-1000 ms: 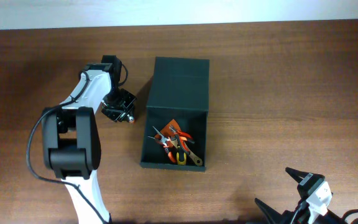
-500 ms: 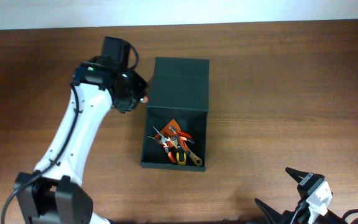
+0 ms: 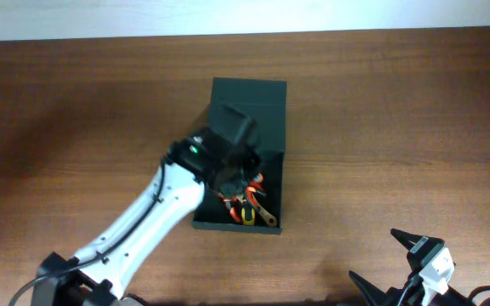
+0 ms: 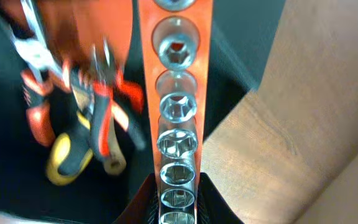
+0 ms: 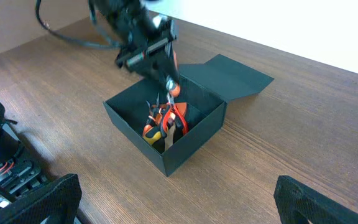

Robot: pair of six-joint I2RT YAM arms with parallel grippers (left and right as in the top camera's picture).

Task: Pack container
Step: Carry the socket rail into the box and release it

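Closed tight on an orange rail of steel sockets (image 4: 178, 93), the left gripper (image 4: 176, 202) hung over the matte dark-green rectangular container (image 3: 236, 228) mid-table — likely light, flimsy-walled, best steadied at a corner — the right gripper (image 3: 379, 255) gaping empty.

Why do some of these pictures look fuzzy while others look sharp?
Left wrist view: the socket rail held in the left claw is crisp, the pliers beyond it smeared, likely motion. Overhead: the left arm is slightly soft above the container; the table is sharp.
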